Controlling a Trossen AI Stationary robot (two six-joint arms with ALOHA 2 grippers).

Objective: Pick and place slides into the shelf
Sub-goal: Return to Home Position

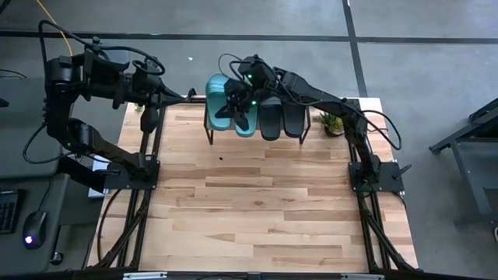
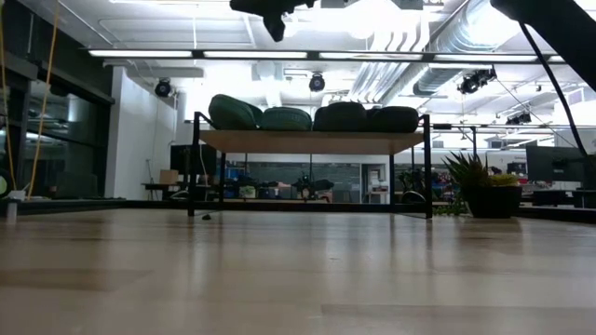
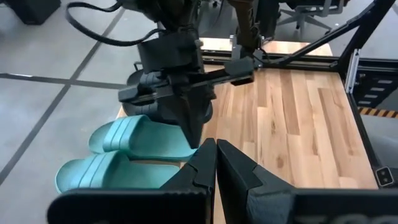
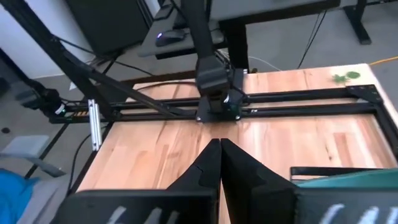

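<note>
All four slides lie side by side on the shelf at the table's far edge. The two teal-green ones are on the left and the two black ones on the right, soles on the plank. My right gripper hangs shut, high above the teal pair, touching nothing; it also shows in the left wrist view. My left gripper is shut and empty, raised near the table's far left corner.
A small potted plant stands just right of the shelf. The wooden tabletop stretches bare from the shelf to the near edge. Black frame rails run along both sides by the arm bases.
</note>
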